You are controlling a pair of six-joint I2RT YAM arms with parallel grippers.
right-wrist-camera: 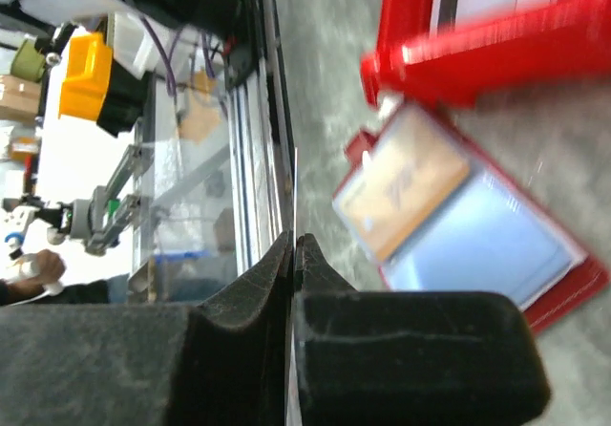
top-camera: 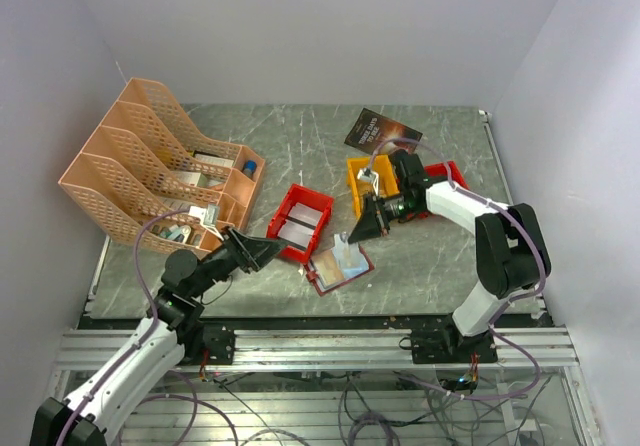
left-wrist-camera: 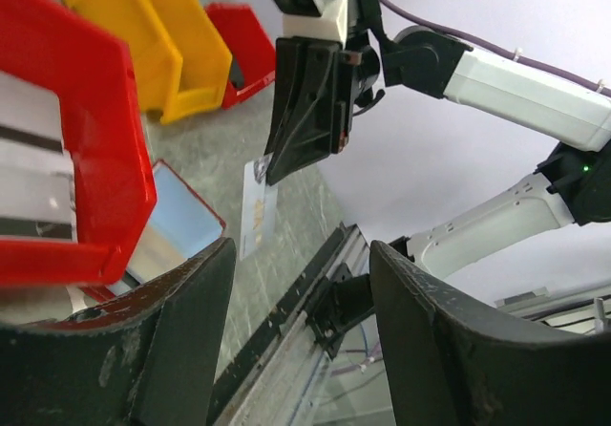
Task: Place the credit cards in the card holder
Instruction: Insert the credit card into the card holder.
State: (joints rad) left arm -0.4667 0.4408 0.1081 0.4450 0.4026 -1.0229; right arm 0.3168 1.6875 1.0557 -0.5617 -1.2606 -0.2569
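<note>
The card holder [top-camera: 335,269] lies open on the table, dark red with pale blue pockets [right-wrist-camera: 496,244], and a tan card [right-wrist-camera: 401,189] sits in one pocket. My right gripper [top-camera: 361,233] hangs just above it, shut on a pale credit card [left-wrist-camera: 258,214]. In the right wrist view that card is edge-on between the jaws [right-wrist-camera: 294,241]. More pale credit cards [left-wrist-camera: 29,182] lie in the near red bin [top-camera: 302,222]. My left gripper [top-camera: 274,252] is by that bin's left side, open [left-wrist-camera: 301,247] with nothing between its fingers.
A yellow bin [top-camera: 366,182] and a second red bin [top-camera: 447,178] stand behind the right gripper. A dark booklet [top-camera: 383,129] lies at the back. An orange file organizer [top-camera: 150,171] fills the left side. The table's front rail [top-camera: 320,341] runs close to the card holder.
</note>
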